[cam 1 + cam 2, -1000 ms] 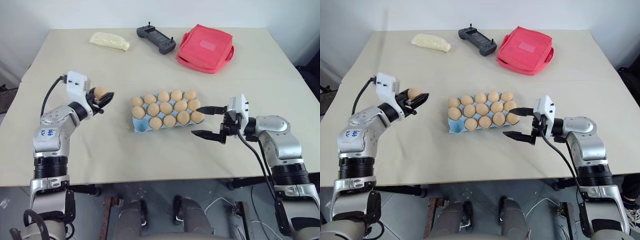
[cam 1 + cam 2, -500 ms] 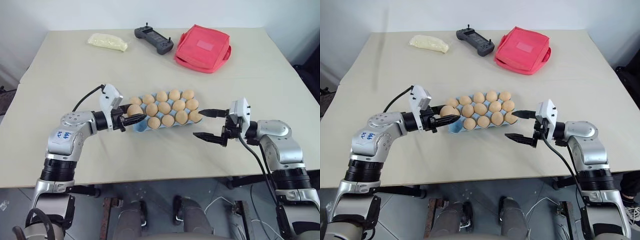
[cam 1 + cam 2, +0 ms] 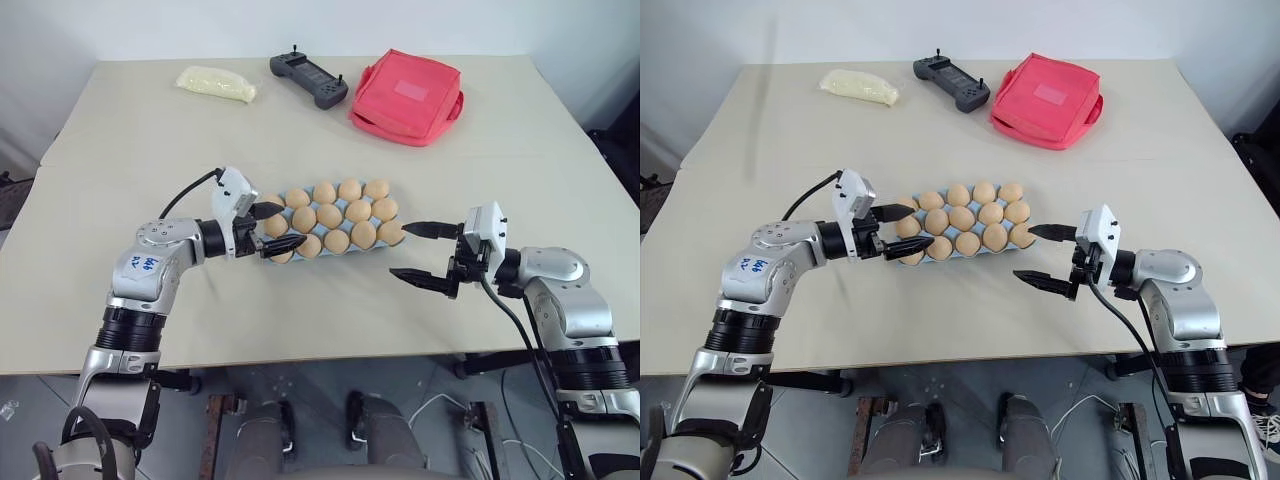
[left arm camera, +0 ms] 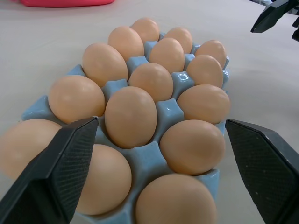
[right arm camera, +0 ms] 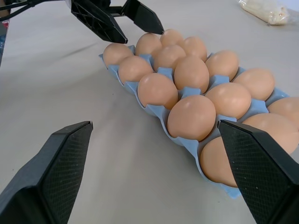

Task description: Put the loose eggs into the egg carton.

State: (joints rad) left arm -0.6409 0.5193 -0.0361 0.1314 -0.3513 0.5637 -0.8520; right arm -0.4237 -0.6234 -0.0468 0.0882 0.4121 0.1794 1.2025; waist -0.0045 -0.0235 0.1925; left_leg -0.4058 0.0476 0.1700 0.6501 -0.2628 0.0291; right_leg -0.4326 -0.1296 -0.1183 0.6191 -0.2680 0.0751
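Note:
The light blue egg carton (image 4: pixel 167 110) lies mid-table, its cups holding several orange-brown eggs. Loose eggs are out of view; every egg I see sits in a cup. My left gripper (image 3: pixel 282 226) is open at the carton's left end, with one finger on each side of the end egg (image 3: pixel 276 227), which rests in its cup. In the left wrist view the fingers (image 4: pixel 60 172) stand wide apart, clear of the eggs. Just beyond the carton's right end, my right gripper (image 3: pixel 412 251) is open and holds nothing.
At the table's far edge lie a pale yellow packet (image 3: pixel 217 82), a black controller (image 3: pixel 312 80) and a red square pouch (image 3: pixel 407 82). Bare tabletop surrounds the carton on the left, the front and the right.
My left gripper carried an egg from the left over to the carton's left end, then opened. The egg now sits in a cup. The right gripper stayed put.

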